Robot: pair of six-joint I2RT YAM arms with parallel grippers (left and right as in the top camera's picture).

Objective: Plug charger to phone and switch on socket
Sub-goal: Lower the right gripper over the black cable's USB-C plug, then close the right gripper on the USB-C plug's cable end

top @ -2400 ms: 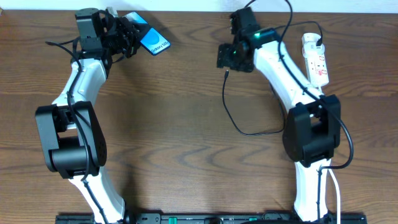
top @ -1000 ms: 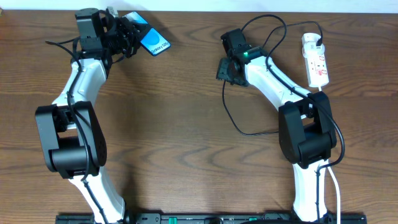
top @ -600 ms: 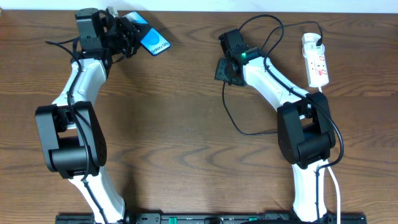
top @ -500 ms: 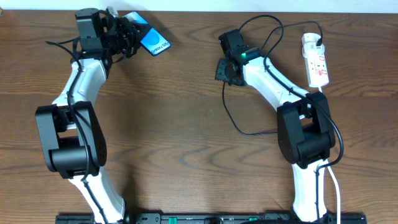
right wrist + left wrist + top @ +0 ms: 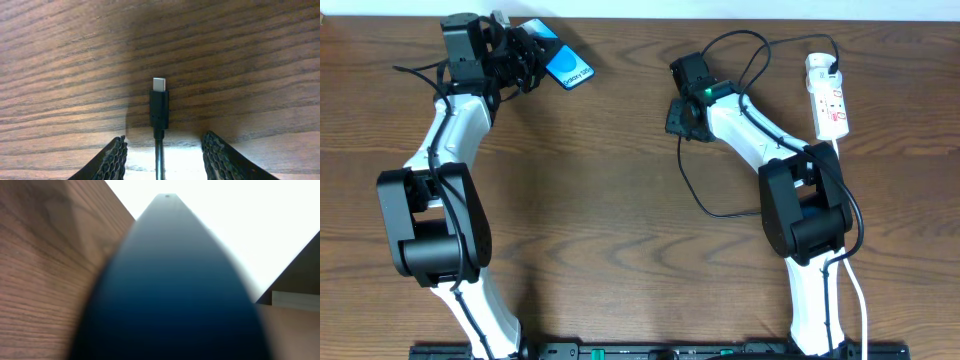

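Overhead looks straight down; right wrist views the charger (image 5: pixel 159 106) close up.

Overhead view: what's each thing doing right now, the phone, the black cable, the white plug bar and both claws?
left gripper: shut on the phone.
right gripper: open, fingers either side of the charger tip.
phone: screen lit, nothing plugged in.
charger: tip unplugged; other end in the socket.
socket: on or off too small to tell.

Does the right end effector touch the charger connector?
Apart. Right wrist view shows wood between the charger connector and each finger of the right end effector.
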